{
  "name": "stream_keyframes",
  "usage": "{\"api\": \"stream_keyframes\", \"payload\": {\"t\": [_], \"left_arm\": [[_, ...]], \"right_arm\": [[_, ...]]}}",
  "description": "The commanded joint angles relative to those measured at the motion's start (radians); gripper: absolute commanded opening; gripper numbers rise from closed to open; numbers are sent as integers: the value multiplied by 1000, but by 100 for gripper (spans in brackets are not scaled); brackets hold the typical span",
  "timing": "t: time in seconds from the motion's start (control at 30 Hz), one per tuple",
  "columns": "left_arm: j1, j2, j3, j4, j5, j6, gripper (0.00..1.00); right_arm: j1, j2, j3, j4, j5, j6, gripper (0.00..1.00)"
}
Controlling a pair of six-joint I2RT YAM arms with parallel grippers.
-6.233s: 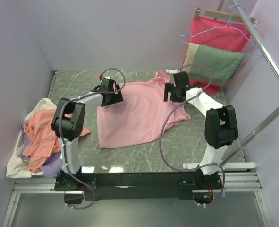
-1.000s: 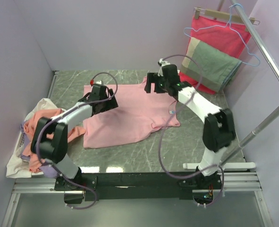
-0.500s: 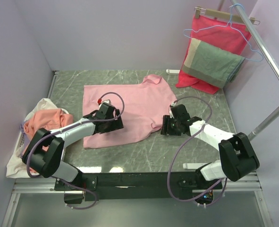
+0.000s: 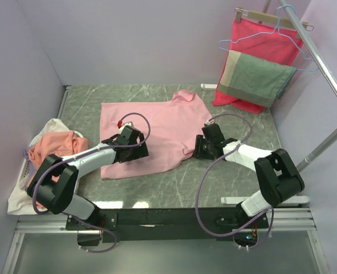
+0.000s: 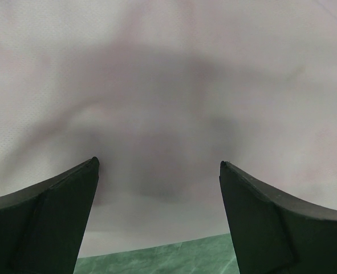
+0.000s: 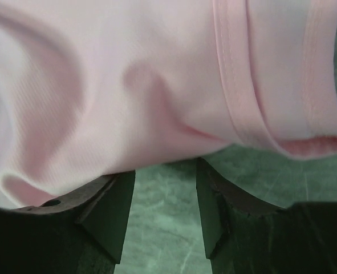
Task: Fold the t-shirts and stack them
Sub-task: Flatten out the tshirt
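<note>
A plain light pink t-shirt (image 4: pixel 151 128) lies spread flat on the green marble table (image 4: pixel 236 120). My left gripper (image 4: pixel 135 148) is low over its near left part, jaws wide open; in the left wrist view (image 5: pixel 159 165) pink cloth (image 5: pixel 168 85) fills the gap. My right gripper (image 4: pixel 201 147) is open at the shirt's near right sleeve edge. In the right wrist view (image 6: pixel 163 194) the hemmed cloth (image 6: pixel 157 85) lies over the fingertips (image 6: pixel 108 208), with bare table between them. Salmon-orange (image 4: pixel 54 151), white (image 4: pixel 53 125) and lilac (image 4: pixel 63 201) t-shirts lie heaped at the left.
A red cloth on a hanger (image 4: pixel 265 37) and a grey-green and beige cloth (image 4: pixel 254 77) hang from a metal rail (image 4: pixel 322 71) at the back right. Lilac walls close the back and left sides.
Both arms came back from the shirt's far edge to its near part, and the shirt now lies flat. In the last half second the right gripper shifted slightly toward the sleeve edge.
</note>
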Motion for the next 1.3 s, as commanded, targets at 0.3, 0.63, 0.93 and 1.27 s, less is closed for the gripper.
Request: {"api": "stream_keyframes", "payload": {"t": [0.3, 0.63, 0.93, 1.27], "left_arm": [[-4, 30, 31, 1, -27, -3, 93], [-4, 54, 40, -11, -36, -3, 94], [-6, 59, 88, -60, -87, 38, 95], [5, 85, 151, -92, -134, 107, 97]], "right_arm": [[6, 154, 47, 67, 126, 78, 44], [11, 138, 72, 24, 198, 57, 0], [61, -172, 70, -249, 189, 22, 0], [110, -488, 67, -649, 13, 38, 0]]}}
